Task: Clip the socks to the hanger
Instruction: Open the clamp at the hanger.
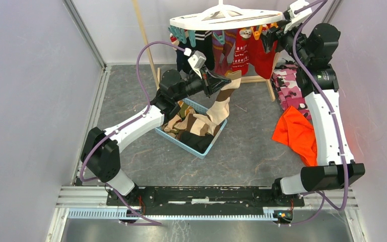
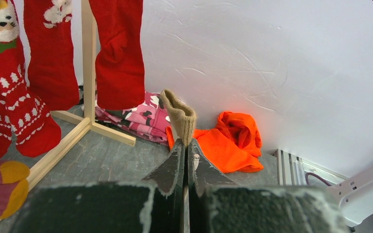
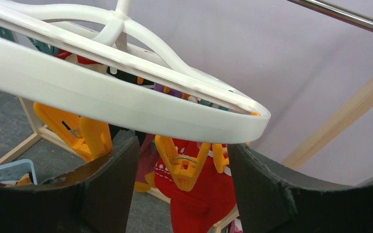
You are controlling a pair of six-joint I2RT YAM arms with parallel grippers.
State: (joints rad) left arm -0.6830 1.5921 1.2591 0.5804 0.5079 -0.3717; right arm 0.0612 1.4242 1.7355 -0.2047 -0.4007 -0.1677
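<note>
Now | sock (image 1: 225, 99): beige-striped, top end pinched in closed left gripper (image 2: 186, 150), tail trailing into basket (image 1: 209, 146), below hanger (image 1: 221, 19) | right gripper (image 3: 179, 148): open, straddling orange clip (image 3: 182, 170) | step: bringing sock to clip | next: squeeze clip open, raise sock end into it

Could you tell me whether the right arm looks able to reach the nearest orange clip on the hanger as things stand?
Probably yes: the right gripper is open just below the hanger rim, and an orange clip hangs between its fingers with nothing in the way.
</note>
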